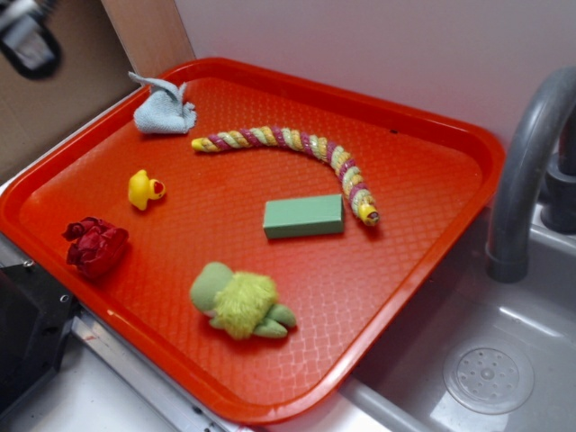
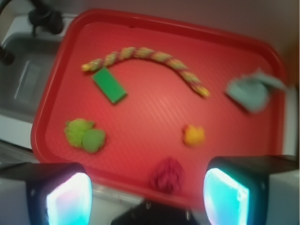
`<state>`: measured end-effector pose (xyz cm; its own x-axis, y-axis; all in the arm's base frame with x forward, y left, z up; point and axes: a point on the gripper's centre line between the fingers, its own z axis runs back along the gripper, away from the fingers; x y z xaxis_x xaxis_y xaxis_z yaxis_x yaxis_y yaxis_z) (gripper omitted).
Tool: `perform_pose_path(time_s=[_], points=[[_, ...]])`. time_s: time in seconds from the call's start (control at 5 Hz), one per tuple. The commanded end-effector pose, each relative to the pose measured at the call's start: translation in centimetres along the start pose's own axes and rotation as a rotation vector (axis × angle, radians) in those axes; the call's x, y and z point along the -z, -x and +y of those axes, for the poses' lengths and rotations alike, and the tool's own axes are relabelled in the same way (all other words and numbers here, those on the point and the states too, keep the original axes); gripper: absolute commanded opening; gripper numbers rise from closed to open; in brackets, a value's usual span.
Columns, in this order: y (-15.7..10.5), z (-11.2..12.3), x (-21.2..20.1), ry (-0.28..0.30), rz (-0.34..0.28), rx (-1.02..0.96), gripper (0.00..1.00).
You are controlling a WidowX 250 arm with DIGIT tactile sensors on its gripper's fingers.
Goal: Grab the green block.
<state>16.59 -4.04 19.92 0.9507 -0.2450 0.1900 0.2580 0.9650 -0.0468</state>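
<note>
A matte sage-green rectangular block [image 1: 303,216] lies flat near the middle of the red textured plastic tray [image 1: 423,207], nothing gripping it. At its 3 o'clock, just beside it, sits the head end of a striped pink-and-yellow rope snake [image 1: 286,144]. A fuzzy yellow-green plush toy [image 1: 239,301] lies at the block's 7 o'clock, a small yellow rubber duck [image 1: 144,189] at 9 o'clock (well apart). In the blurred wrist view the gripper [image 2: 147,194] hangs above the tray's edge, fingers [image 2: 68,197] spread wide, empty.
</note>
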Motion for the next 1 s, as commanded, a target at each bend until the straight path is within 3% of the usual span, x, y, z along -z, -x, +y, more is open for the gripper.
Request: perform_pose_path(time_s=[0.0, 0.4, 0.6, 0.8], points=[[-5.2, -3.7, 6.0, 0.125, -0.075, 0.399, 1.00], [-7.7, -4.8, 11.3, 0.038, 0.004, 0.446, 1.00], [-8.1, -5.5, 13.9, -0.007, 0.074, 0.471, 1.00], [-8.2, -5.3, 15.7, -0.021, 0.106, 0.485, 1.00]])
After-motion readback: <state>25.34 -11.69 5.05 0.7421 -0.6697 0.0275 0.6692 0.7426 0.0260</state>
